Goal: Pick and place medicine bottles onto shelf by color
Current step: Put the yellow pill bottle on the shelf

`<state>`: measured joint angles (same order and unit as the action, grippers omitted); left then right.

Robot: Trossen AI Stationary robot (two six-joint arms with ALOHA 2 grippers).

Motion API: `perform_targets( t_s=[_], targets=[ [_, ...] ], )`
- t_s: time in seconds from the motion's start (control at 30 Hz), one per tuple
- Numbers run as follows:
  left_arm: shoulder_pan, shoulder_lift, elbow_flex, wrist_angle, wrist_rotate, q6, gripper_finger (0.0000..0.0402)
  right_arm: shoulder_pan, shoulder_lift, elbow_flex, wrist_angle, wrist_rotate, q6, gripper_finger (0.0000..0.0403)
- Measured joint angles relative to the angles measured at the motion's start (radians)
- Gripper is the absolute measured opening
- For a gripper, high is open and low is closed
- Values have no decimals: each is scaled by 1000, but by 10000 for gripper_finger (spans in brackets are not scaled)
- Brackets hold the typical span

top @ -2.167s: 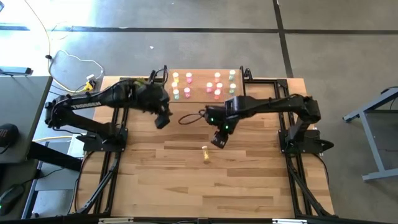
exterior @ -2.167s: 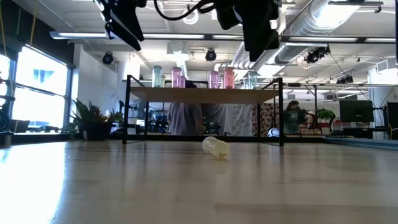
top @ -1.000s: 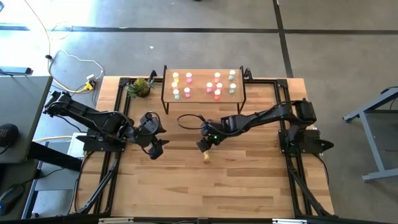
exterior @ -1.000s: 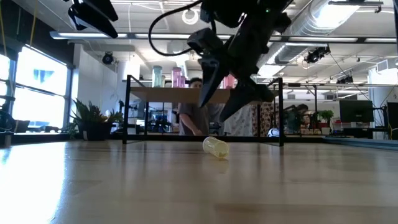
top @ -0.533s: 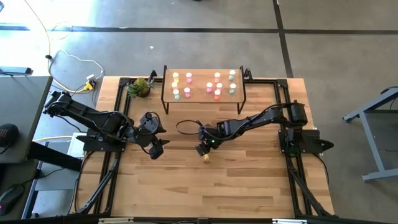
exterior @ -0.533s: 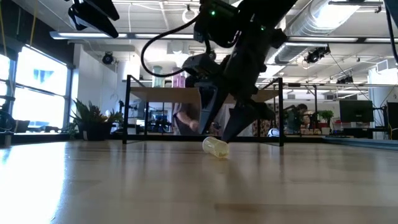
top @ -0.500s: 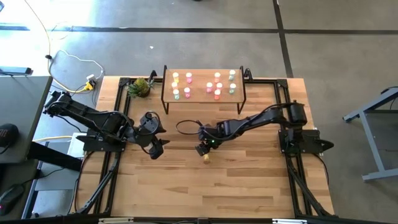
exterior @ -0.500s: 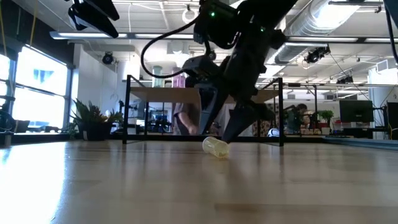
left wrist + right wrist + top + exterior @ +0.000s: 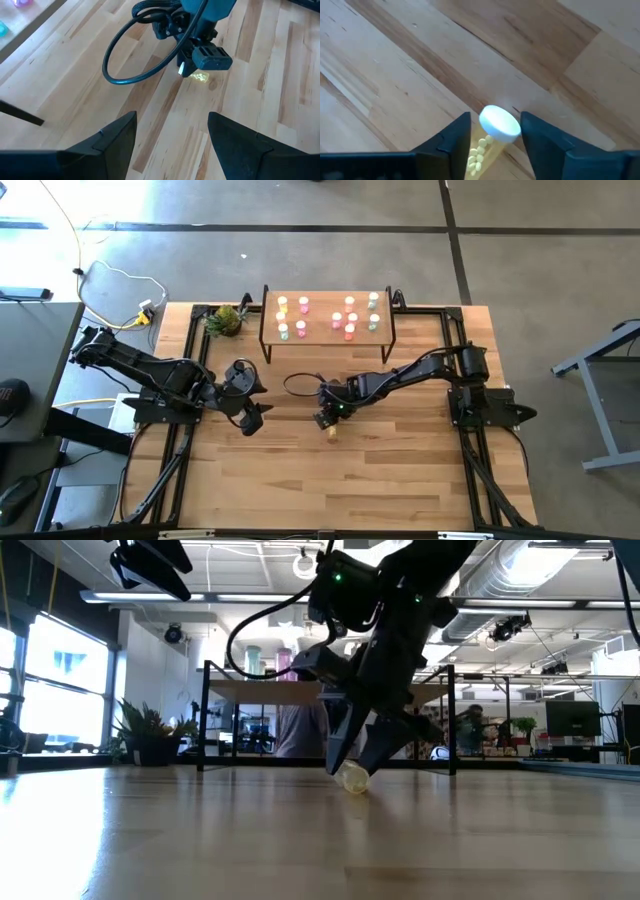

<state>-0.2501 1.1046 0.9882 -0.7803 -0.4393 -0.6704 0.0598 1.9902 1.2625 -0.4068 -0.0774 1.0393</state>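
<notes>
A small yellow bottle (image 9: 331,433) with a white cap (image 9: 499,121) lies on its side on the wooden table, near the middle. My right gripper (image 9: 326,423) has come down on it from above. Its fingers (image 9: 451,142) stand close on either side of the bottle's cap end, still open. My left gripper (image 9: 250,416) hangs open over the table's left part, holding nothing. The shelf (image 9: 325,332) stands at the far edge, with several pink, yellow, green and red bottles (image 9: 349,320) upright on its top. My right gripper straddles the lying bottle at its cap end (image 9: 515,131), slanting down from the table's right and far side. One finger (image 9: 535,137) stands right at the cap's rim. I cannot tell whether either finger touches it. The bottle lies on the table.
A green pineapple-like plant (image 9: 225,320) sits at the far left corner beside the shelf. A black cable loop (image 9: 300,381) hangs from the right arm above the table. A person (image 9: 300,730) shows in the room beyond the shelf. Bare boards lie toward the near edge.
My right gripper has come down onto the yellow bottle, and its fingers have opened somewhat wider around it. The bottle has stayed where it lay.
</notes>
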Motion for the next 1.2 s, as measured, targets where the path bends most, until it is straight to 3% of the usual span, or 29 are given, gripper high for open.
perform_targets(
  t_s=[0.27,0.73,0.93,1.2],
  targets=[
    [0,0,0,0,-2,0,236,0,1,0,5,-6,-8,111],
    [33,-2,0,-8,13,7,236,2,-105,-3,6,3,-119,104],
    [84,-30,0,-3,18,83,236,2,-241,-2,7,113,-149,104],
    [208,-93,1,64,8,268,236,-9,-431,-2,12,344,-217,103]
  ],
)
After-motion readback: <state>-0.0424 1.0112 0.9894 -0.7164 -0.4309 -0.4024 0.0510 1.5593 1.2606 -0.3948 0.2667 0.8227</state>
